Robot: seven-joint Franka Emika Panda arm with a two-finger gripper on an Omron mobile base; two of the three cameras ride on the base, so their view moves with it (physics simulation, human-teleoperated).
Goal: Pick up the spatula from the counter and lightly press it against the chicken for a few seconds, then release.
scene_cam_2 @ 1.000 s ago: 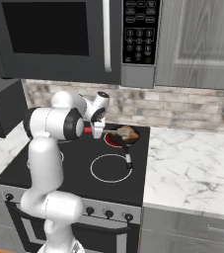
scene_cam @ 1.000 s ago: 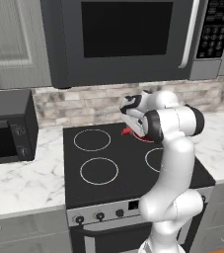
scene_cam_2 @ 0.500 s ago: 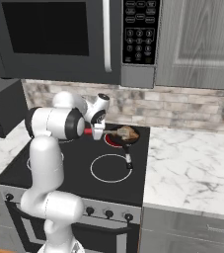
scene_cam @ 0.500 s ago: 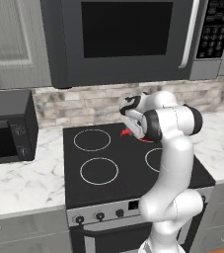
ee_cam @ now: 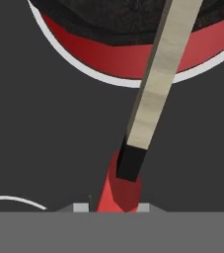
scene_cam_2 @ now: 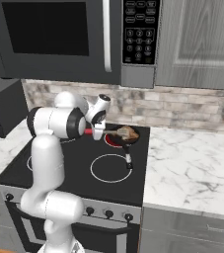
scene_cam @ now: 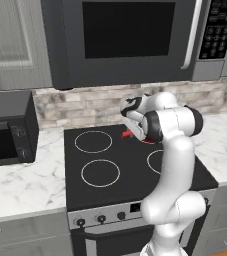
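A boxy dark toaster oven (scene_cam: 5,134) stands on the veined white marble at the far left. Beside it lies the stove's flat, glossy black cooktop (scene_cam: 100,192), marked with thin white burner rings. Over the cooktop's rear part, the gripper (ee_cam: 112,207) points downward, its jaws pinching the rounded red handle of the spatula (ee_cam: 155,84). From that handle a short black neck leads into a long, flat, pale strip with a wood grain. The strip slants away across the smooth red burner under a round pan (ee_cam: 108,57) and over its dark, rough-looking inside. In the right base view the pan sits on the rear right burner, its slim dark handle reaching toward the stove front. A lumpy, browned piece of chicken (scene_cam_2: 127,131) lies in it, just right of the gripper. I cannot tell whether the spatula touches the chicken. Farther right stretches more white marble counter (scene_cam_2: 192,168) with grey veins.
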